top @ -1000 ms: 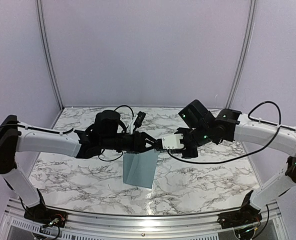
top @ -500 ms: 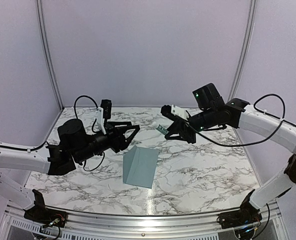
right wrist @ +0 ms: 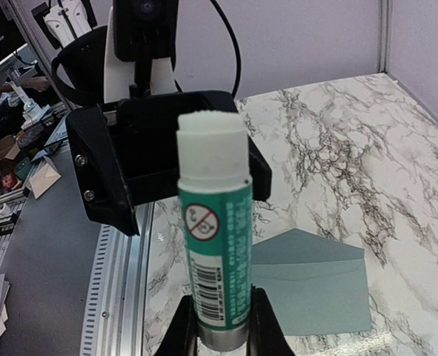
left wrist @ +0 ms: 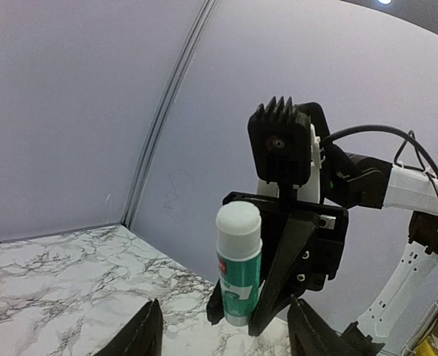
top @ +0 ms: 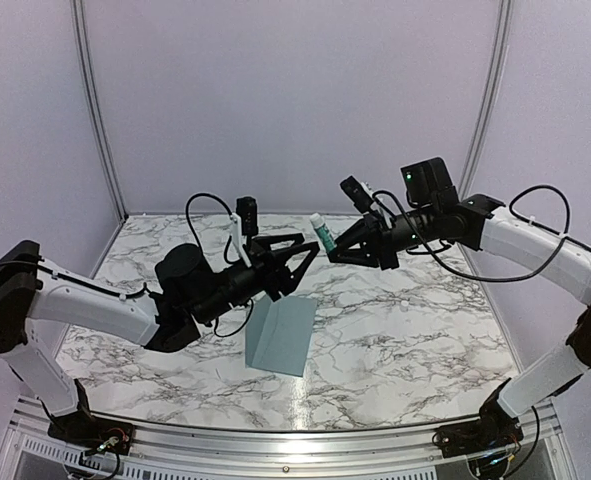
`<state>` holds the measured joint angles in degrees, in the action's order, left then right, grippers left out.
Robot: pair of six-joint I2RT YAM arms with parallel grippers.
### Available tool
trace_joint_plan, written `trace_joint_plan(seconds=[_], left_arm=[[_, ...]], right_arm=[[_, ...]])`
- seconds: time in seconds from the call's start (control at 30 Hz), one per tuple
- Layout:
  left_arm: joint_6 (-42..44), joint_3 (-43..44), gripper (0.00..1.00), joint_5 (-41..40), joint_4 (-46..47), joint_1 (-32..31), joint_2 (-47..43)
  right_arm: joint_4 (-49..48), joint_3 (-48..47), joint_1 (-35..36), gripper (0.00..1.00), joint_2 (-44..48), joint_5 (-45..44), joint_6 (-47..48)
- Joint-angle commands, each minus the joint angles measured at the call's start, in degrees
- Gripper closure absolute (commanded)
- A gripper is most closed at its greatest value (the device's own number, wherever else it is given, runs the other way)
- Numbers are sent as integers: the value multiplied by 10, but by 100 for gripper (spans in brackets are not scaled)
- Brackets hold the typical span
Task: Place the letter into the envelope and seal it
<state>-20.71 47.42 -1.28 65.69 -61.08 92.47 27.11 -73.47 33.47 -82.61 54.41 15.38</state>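
The right gripper (top: 337, 250) is pinching the lower barrel of a glue stick (right wrist: 213, 245), with its jaws nearly closed around it. It is holding the stick in the air, well above the table (top: 405, 330). The left gripper (top: 301, 262) is hanging just beside it and facing it, jaws spread wide with nothing showing between them. The envelope (top: 285, 340) is lying on the table below and between the two arms, with its triangular flap open. Whether the letter is already inside cannot be told.

The stick is a smooth, round plastic cylinder with a glossy green and white label, and it is being gripped only near its base. Under downward pressure it is likely to pivot or slide between the narrow fingers. Its white plastic cap is still on, covering the glue.

The envelope is thin, matte, blue-grey paper lying loose on a slick, marble-patterned surface. A dragged stick could shove it along or buckle the flap unless the free gripper is pinning it. Glue straying past the flap's edge could bond the paper to the table. With the two arms working this close together, a careless swing could knock them into each other.
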Motion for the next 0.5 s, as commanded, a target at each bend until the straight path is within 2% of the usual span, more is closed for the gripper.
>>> trace_joint_plan(seconds=[0.0,0.17,0.47], left_arm=[[-19,35,41,38,80,-4,32],[-23,58,43,66,80,-4,57],[-44,87,59,87,76,-4,87]], right_arm=[[-33,7,-3,93,-4,54,-36],[-44,13,-3,93,-4,66,-48],[-57,19,-3,92,-5,85,-60]])
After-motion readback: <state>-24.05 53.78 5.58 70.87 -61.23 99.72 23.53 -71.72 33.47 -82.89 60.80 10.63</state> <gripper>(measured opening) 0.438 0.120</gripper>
